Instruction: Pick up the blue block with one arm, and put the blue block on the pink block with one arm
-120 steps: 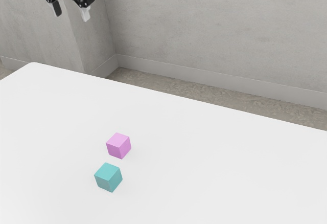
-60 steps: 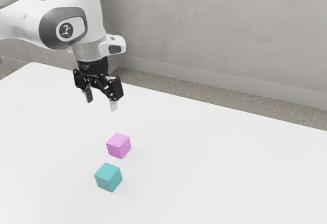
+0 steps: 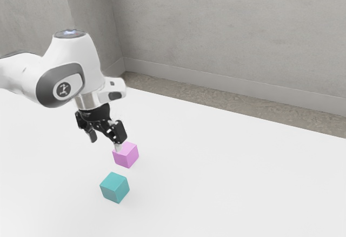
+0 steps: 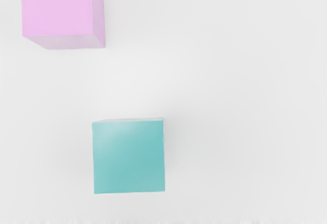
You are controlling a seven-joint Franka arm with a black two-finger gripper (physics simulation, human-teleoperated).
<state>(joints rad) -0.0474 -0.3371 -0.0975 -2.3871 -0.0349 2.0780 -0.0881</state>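
**Reader:** Downward is where the arm has gone in the last half second. Its gripper (image 3: 105, 143), which was well above the pink block (image 3: 125, 155), now hangs level with that block's upper corner, on the exterior view's left of it. Neither block has shifted.

**Listener:** Is the pincer holding anything?

**Reader:** No. Its two black fingers are spread apart with nothing between them. The blue block (image 3: 114, 187), really a teal cube, sits on the white table (image 3: 227, 161) near the pink block, on the camera's side of it, with a clear gap between the two.

**Listener:** What could go wrong from here?

**Reader:** As I judge it, the likeliest slip is a finger clipping the pink block on the way down and nudging it off its spot, because one fingertip already overlaps its corner. A descent that is off-centre could also push the blue block (image 4: 129, 156) toward the pink block (image 4: 61, 12) instead of straddling it.

**Listener:** What is hard to make out?

**Reader:** Depth, mainly. I cannot tell whether that fingertip touches the pink block or simply passes in front of it, or how high the hand is above the table. In the wrist view, the frame edge cuts off part of the pink block. The arm's base is also out of frame.
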